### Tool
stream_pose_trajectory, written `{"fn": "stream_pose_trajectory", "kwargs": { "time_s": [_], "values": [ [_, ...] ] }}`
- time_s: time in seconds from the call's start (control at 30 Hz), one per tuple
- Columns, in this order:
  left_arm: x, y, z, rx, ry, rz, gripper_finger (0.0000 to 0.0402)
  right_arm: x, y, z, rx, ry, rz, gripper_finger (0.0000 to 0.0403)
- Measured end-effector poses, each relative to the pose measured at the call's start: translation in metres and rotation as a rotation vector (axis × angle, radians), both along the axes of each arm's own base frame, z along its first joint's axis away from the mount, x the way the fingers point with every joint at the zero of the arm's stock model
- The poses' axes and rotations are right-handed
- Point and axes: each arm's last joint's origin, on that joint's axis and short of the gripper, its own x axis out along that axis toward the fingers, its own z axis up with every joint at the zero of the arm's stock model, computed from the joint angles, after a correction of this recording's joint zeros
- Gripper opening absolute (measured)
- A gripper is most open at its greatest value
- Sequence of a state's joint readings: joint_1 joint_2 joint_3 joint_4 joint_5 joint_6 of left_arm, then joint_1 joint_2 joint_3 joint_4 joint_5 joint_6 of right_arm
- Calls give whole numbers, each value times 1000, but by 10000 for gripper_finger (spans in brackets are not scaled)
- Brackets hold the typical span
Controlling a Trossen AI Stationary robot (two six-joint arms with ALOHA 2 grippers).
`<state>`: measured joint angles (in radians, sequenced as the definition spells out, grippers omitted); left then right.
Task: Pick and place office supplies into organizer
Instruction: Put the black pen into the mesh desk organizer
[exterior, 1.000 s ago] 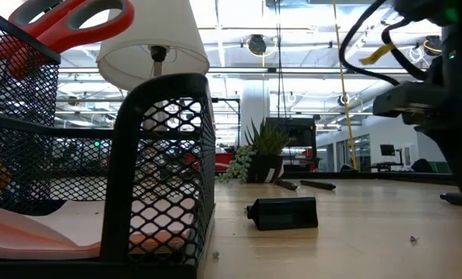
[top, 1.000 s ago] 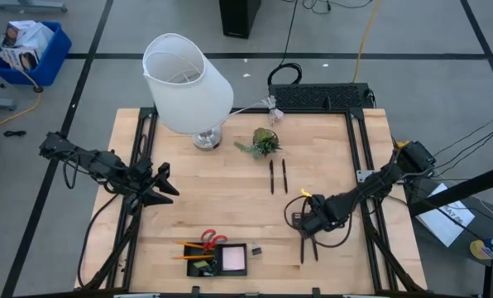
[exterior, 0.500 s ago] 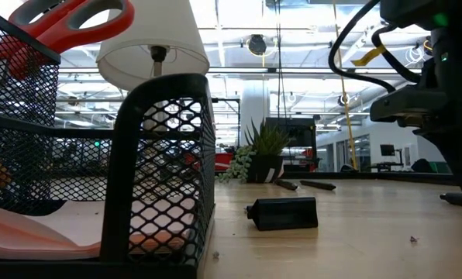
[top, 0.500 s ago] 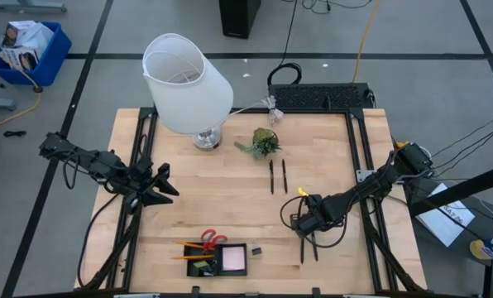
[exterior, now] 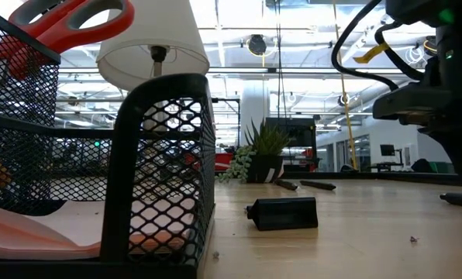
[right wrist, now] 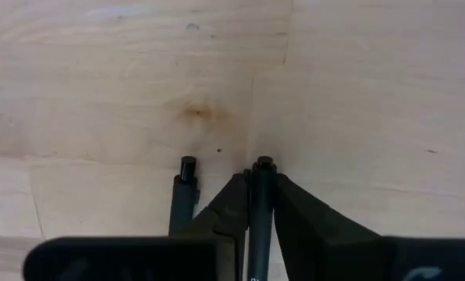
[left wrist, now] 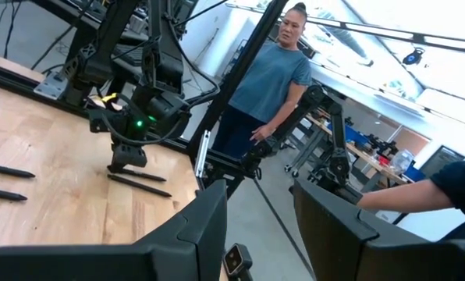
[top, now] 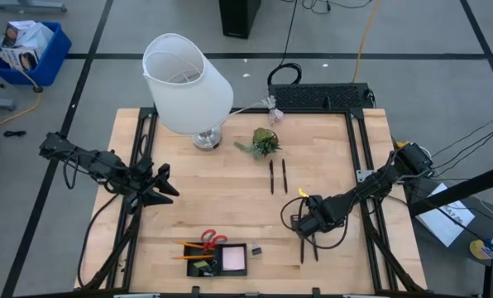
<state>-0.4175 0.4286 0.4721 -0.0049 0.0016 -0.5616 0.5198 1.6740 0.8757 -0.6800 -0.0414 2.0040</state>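
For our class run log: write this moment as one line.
right gripper: shut on black pen | second pen: beside | left gripper: idle

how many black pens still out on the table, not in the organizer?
4. Two pens lie side by side mid-table near the plant. Two more lie under the right gripper: one between its fingers, one just beside it. Any inside the organizer can't be counted.

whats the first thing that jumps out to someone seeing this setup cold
The big white lamp at the table's far left corner dominates. Next, the right gripper, low over the table's near right, shut on one of two black pens lying side by side. The left gripper waits at the left edge.
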Motion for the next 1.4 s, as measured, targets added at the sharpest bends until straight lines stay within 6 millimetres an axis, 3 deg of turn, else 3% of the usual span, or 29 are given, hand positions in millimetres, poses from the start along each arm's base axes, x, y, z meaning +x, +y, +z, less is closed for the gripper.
{"fn": "stream_pose_trajectory", "kwargs": {
  "time_s": [0.5, 1.4],
  "values": [
    [0, 0, -2, -6, 30, -1, 152, 2, -6, 25, -114, -224, 97, 44],
    [0, 0, -2, -15, 33, -1, 152, 18, 0, 32, -110, -411, 218, 25]
  ]
}}
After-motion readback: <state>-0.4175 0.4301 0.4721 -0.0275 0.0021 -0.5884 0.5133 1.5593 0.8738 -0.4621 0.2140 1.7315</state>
